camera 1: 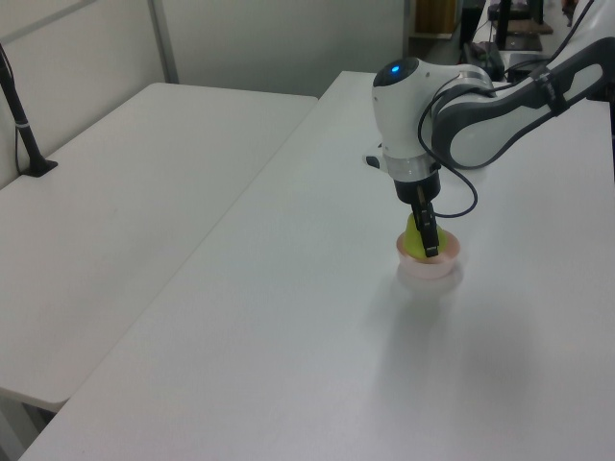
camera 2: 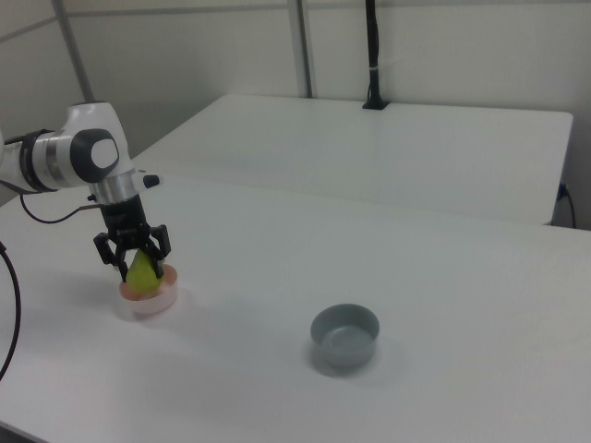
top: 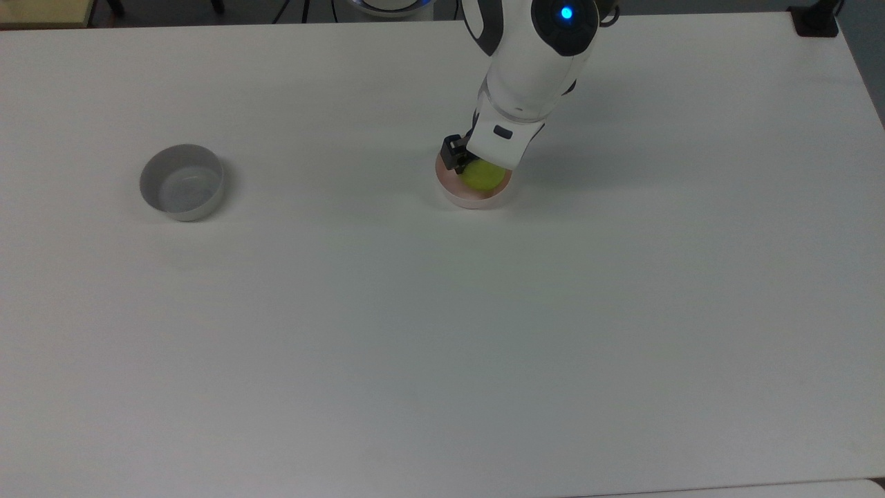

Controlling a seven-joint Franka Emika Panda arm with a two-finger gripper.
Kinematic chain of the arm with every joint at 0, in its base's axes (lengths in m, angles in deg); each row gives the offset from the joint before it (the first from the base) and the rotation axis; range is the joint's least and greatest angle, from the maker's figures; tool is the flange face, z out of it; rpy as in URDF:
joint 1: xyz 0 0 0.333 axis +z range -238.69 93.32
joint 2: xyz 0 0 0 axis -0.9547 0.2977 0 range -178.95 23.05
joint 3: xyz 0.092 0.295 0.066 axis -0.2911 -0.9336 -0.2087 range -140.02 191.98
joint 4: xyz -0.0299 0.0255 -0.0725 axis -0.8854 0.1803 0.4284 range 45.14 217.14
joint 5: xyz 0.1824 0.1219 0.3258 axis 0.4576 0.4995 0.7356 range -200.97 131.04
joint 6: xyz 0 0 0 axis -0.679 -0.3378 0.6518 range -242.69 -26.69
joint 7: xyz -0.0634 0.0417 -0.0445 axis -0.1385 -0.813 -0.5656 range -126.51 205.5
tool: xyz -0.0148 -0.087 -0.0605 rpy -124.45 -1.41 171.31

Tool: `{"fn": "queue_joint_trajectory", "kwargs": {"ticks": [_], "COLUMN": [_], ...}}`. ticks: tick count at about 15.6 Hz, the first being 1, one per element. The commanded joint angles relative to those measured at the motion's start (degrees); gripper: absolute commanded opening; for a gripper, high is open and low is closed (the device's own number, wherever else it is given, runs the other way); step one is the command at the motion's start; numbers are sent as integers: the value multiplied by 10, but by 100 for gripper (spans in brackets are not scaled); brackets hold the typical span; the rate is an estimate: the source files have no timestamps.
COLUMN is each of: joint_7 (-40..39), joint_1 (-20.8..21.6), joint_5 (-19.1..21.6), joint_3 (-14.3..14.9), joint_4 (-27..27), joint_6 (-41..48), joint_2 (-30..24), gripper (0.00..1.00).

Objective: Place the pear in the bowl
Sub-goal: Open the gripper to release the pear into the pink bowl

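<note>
The yellow-green pear is held in the mouth of the pale pink bowl, only its bottom below the rim. My gripper reaches straight down over the bowl and is shut on the pear, one dark finger on each side. In the left view the pear shows beside the finger, above the bowl. From the right view, the gripper straddles the pear, which is held pointed end up in the bowl. The white wrist hides the pear's top in the top view.
A grey-white bowl stands alone far to the top view's left, also seen as the grey bowl in the right view. A second white table adjoins this one, carrying a black post. A black cable hangs from the arm.
</note>
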Motion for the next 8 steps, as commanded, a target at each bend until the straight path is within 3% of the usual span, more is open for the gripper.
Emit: {"fn": "queue_joint_trajectory", "kwargs": {"ticks": [1, 2, 3, 8], "joint_7": [3, 3, 4, 4], "joint_1": [8, 7, 6, 5], "joint_5": [1, 1, 1, 1], "joint_3": [10, 10, 10, 10], "joint_4": [16, 16, 16, 13], "joint_6": [-22, -21, -20, -14], "joint_2": [-7, -7, -8, -13], "gripper": [47, 88, 100, 100]}}
